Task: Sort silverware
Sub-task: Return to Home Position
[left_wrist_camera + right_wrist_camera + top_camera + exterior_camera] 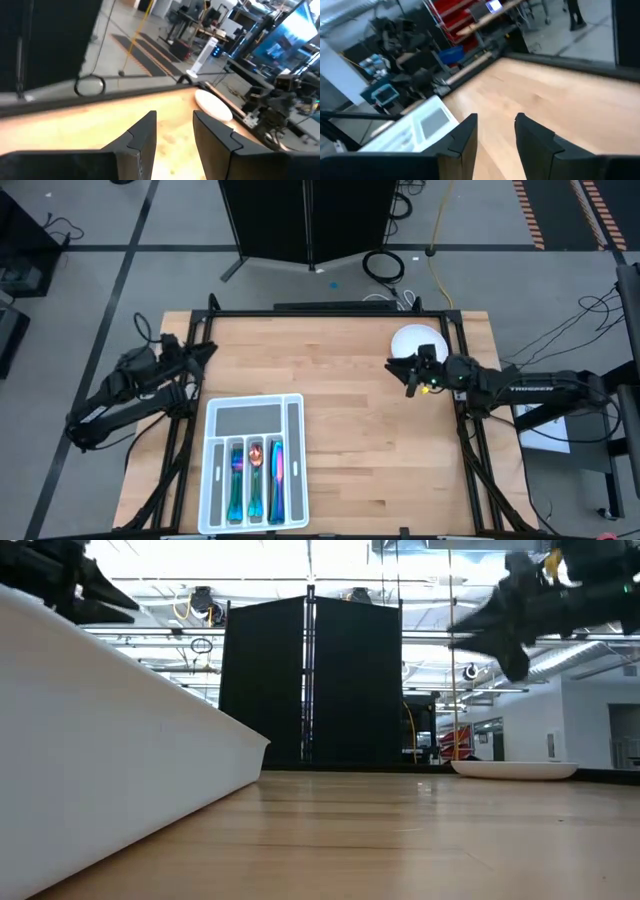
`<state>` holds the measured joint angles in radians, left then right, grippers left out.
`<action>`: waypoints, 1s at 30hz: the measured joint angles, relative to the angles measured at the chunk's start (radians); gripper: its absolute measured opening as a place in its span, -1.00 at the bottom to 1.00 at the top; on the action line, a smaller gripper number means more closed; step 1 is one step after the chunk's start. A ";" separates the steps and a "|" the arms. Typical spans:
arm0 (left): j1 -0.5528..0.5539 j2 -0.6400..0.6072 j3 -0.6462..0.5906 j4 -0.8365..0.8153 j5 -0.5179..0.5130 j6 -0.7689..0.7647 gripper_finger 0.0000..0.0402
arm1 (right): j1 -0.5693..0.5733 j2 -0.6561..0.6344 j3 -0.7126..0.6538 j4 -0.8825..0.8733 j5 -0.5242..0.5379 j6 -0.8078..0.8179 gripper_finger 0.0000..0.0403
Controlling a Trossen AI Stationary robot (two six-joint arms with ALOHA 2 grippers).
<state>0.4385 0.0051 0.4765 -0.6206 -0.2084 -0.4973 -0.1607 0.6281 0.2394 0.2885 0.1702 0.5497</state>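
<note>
The silverware (255, 475) lies lengthwise in the narrow compartments of a white tray (222, 420) at the table's near left: teal-blue pieces, a coppery spoon bowl and a purple-pink piece. A round white plate (415, 338) sits at the far right, and its visible part is bare. My left gripper (208, 350) hovers open above the table's left edge, just beyond the tray, pointing right. My right gripper (398, 368) hovers open beside the plate's near edge, pointing left. In both wrist views nothing lies between the fingers (142, 137) (462, 135).
Bare wooden tabletop (350, 430) spreads between the tray and the plate. In the low view the tray's wall (100, 770) fills the left, and the plate (515, 769) rests at the far right. A black panel (310, 680) stands behind the table.
</note>
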 joint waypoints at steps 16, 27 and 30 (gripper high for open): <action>0.000 0.001 -0.274 0.314 0.208 -0.022 -0.36 | 0.012 0.000 -0.166 0.062 0.040 -0.008 -0.75; 0.000 0.001 -0.344 0.344 0.265 -0.022 -0.36 | 0.019 -0.007 -0.225 0.112 0.035 -0.034 -0.99; 0.000 0.001 -0.346 0.370 0.267 -0.022 -0.36 | 0.019 -0.048 -0.225 0.119 0.037 -0.059 -1.00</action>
<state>0.4381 0.0059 0.1307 -0.2505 0.0585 -0.5190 -0.1420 0.5801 0.0139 0.4076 0.2067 0.4910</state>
